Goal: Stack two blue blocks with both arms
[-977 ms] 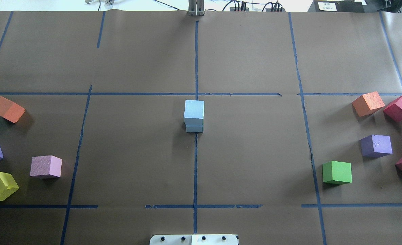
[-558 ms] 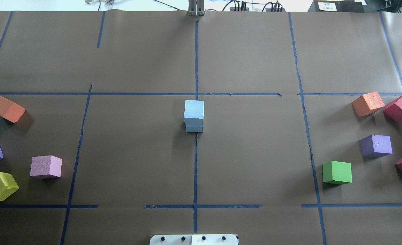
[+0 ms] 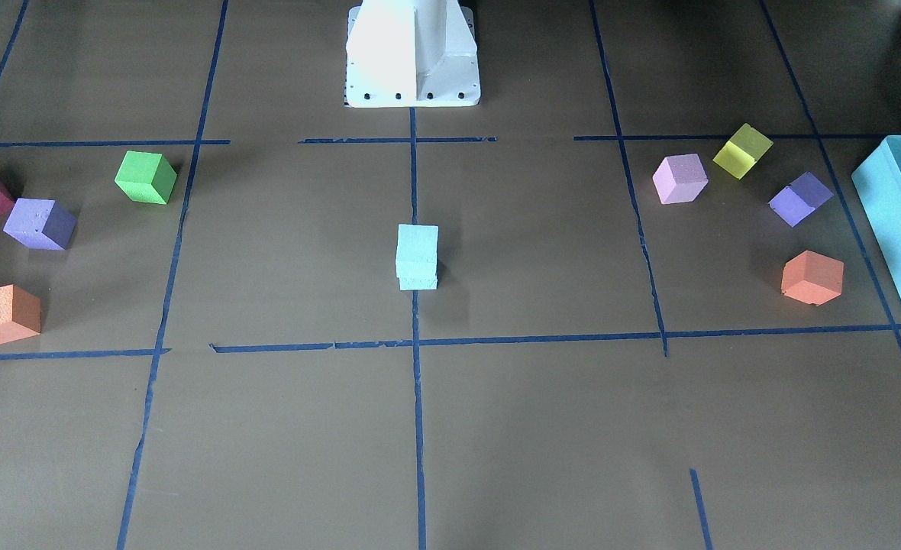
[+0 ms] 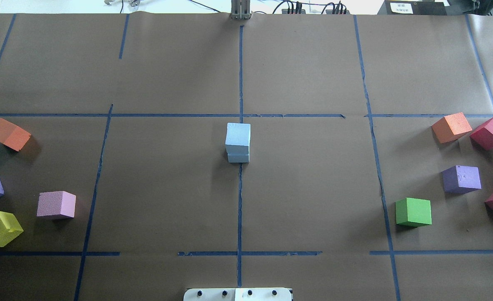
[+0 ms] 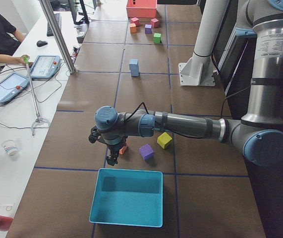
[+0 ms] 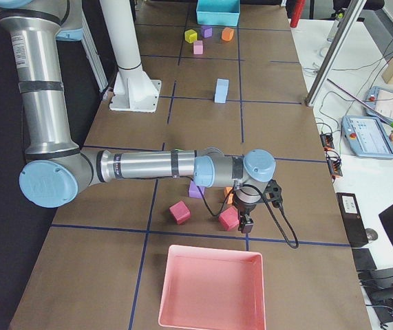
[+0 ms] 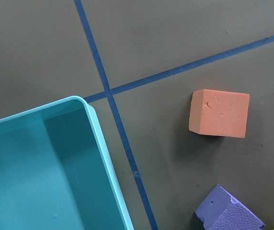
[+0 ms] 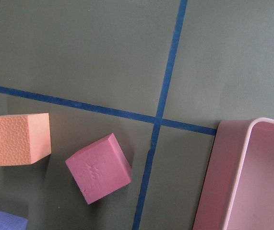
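Two pale sky-blue foam cubes (image 4: pixel 238 140) sit stacked, edges nearly flush, at the middle of the table (image 4: pixel 313 188). Stacking looks done to me. The left pincer (image 5: pixel 111 159) hangs beside an open teal bin (image 5: pixel 126 198), the right pincer (image 6: pixel 246 223) beside a pink tray (image 6: pixel 210 289). Both are spread wide open. Next, I'd say, just leave the stack alone.

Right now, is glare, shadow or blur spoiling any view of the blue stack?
Overhead exterior: the blue blocks are sharp, with a faint soft shadow on their left; the bright strip along the top edge is blown out. Exterior front-facing: the white pedestal glares almost featureless, and the blocks read greener. Both wrist views: crisp, evenly lit, but the blocks are out of frame.
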Action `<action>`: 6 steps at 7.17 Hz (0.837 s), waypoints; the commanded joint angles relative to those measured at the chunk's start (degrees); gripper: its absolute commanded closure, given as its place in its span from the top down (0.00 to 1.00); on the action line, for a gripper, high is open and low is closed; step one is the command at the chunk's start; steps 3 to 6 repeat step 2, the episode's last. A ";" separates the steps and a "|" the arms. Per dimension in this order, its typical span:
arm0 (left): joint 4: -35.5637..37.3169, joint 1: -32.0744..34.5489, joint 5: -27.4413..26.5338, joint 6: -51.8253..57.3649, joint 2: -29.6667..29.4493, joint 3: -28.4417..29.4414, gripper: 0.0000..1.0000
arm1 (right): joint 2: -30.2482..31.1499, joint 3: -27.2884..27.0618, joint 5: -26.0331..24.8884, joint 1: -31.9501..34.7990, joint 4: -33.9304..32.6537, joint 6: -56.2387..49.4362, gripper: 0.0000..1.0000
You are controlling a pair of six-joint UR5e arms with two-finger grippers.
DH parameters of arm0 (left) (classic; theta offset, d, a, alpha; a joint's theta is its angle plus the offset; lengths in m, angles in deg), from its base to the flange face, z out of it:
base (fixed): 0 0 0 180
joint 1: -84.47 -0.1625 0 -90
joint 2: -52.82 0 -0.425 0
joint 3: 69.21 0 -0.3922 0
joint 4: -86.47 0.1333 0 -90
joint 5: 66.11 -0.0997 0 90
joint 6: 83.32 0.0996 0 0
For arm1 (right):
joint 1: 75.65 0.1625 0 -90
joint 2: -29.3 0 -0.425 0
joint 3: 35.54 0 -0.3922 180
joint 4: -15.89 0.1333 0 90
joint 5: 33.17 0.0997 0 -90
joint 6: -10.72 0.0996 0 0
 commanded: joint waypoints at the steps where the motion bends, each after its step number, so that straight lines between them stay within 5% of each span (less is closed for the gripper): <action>1: 0.09 0.00 -0.13 0.08 -1.32 -0.64 1.00 | -0.09 0.33 0.07 0.00 -0.04 0.29 1.00; 6: 0.00 0.00 0.05 -0.01 -1.34 -1.08 1.00 | -0.09 0.42 0.07 0.00 -0.04 0.37 1.00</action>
